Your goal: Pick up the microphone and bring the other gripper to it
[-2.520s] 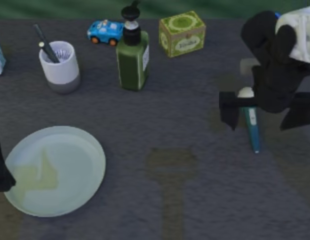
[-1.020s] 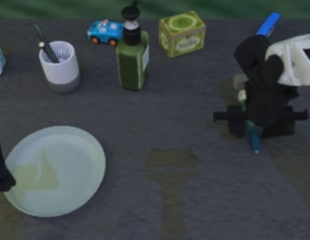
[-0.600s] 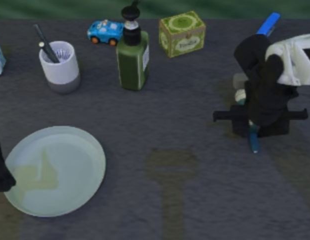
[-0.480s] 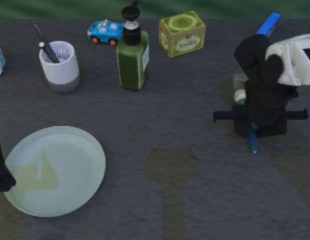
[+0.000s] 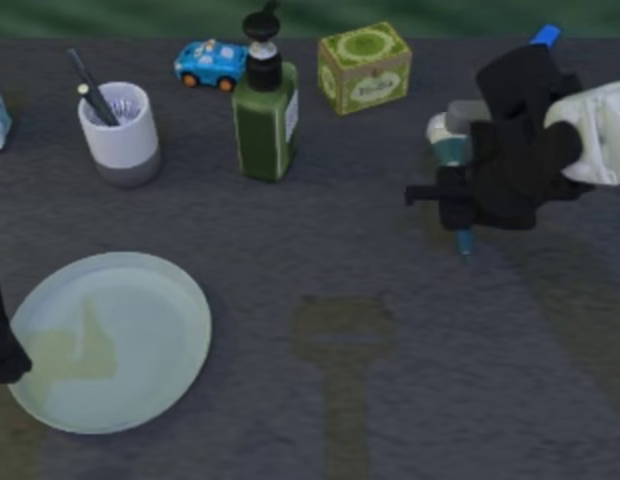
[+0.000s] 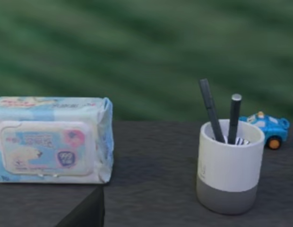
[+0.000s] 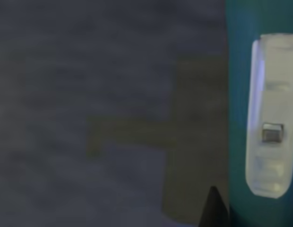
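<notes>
Microphone [image 5: 452,150] sits in the right pincer [image 5: 470,200] at the right side of the bench [image 5: 390,400], raised off the surface, its white-grey head toward the far edge and its slim teal tip poking out below the black fingers. Right pincer is clamped on the handle. In the right wrist view the teal handle [image 7: 241,47] fills one side, with its white strip and small switch close to the lens. Left pincer [image 5: 2,340] is parked at the left edge beside the pale plate [image 5: 140,300], only partly in view; whether its fingers are parted I cannot tell. Along the far side stand a cup [image 5: 120,135] holding 2 pens, a toy car [image 5: 210,63], a green bottle [image 5: 266,120] and a green box [image 5: 365,68]. Left wrist view shows a wipes pack [image 6: 52,139].
</notes>
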